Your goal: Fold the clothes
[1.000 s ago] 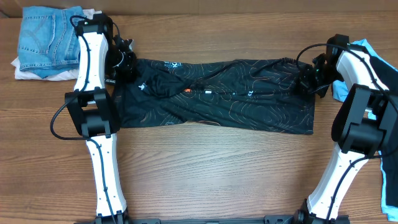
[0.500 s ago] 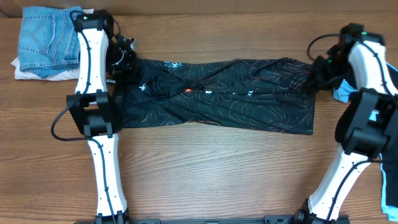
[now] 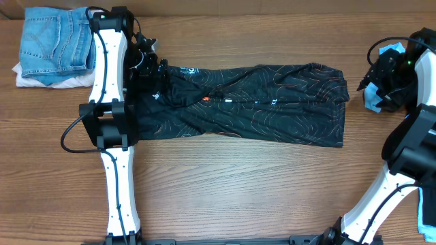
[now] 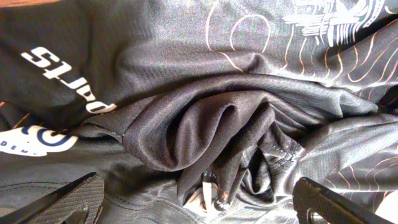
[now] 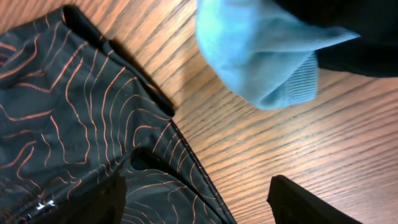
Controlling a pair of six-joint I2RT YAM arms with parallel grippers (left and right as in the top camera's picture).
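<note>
The clothes here are chiefly a black jersey point(image 3: 252, 102) with thin orange contour lines, lying as a long folded band across the table. My left gripper point(image 3: 148, 62) hangs over its bunched left end. In the left wrist view that gripper point(image 4: 199, 208) is open, both fingers point(image 4: 68, 199) wide apart above crumpled black folds point(image 4: 205, 124), holding nothing. My right gripper point(image 3: 379, 73) is off the jersey's right end. In the right wrist view it point(image 5: 199, 205) is open above the jersey's hem point(image 5: 93, 143) and bare wood. A black-and-light-blue garment point(image 5: 261, 56) lies just beyond.
Folded blue jeans point(image 3: 54, 37) rest on a white garment point(image 3: 37, 82) at the back left corner. The light-blue garment point(image 3: 373, 101) sits at the right edge under my right arm, with dark cloth point(image 3: 428, 197) further down. Wooden table point(image 3: 238, 190) shows in front of the jersey.
Both grippers have opened and let go of the jersey's ends. My right gripper has pulled away to the right, off the cloth. The left one shifted slightly right over the bunched end.
</note>
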